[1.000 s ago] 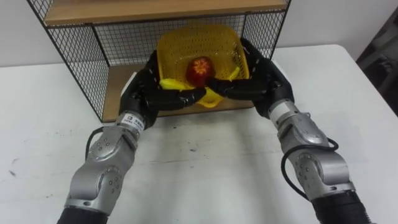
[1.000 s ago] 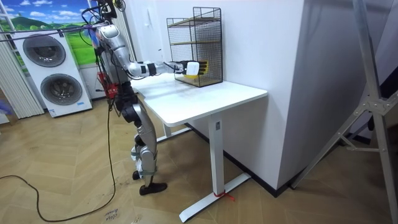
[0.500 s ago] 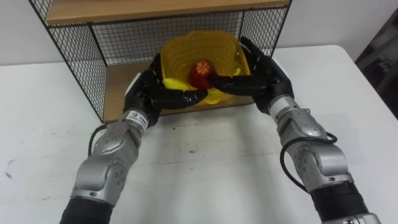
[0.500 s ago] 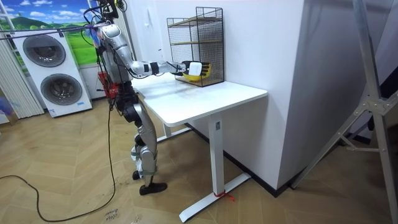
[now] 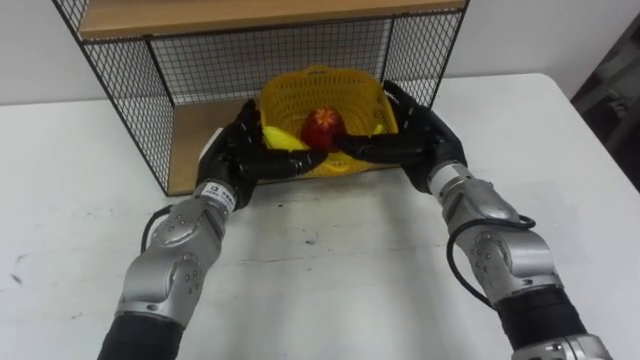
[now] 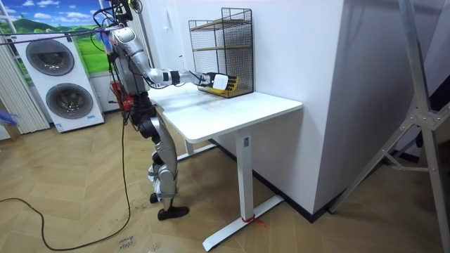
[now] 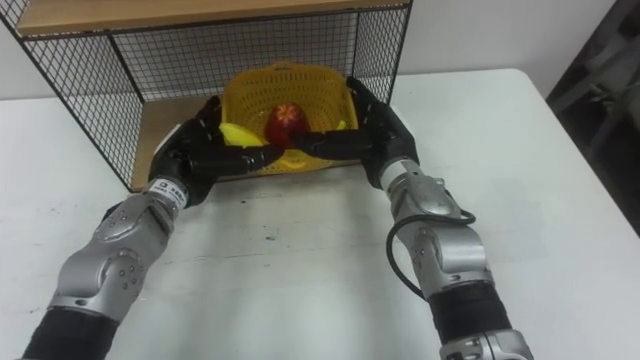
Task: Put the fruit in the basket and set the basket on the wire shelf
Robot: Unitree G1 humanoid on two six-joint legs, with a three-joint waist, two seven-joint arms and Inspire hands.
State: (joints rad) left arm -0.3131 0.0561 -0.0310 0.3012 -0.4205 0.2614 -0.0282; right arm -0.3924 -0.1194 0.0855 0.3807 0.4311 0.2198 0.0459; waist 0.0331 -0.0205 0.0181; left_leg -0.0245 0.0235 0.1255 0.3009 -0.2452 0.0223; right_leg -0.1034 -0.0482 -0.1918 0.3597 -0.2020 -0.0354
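holding the yellow basket (image 5: 300, 95) from both sides, the left hand (image 5: 238, 152) and the right hand (image 5: 418, 135) have fingers and thumbs stretched out along its walls. the basket is in the lower compartment of the wire shelf (image 5: 130, 75), which stands on the white table (image 5: 330, 260). a red apple (image 5: 323, 125) and a banana (image 5: 280, 138) lie inside it. if it touches the shelf's bottom, i cannot tell.
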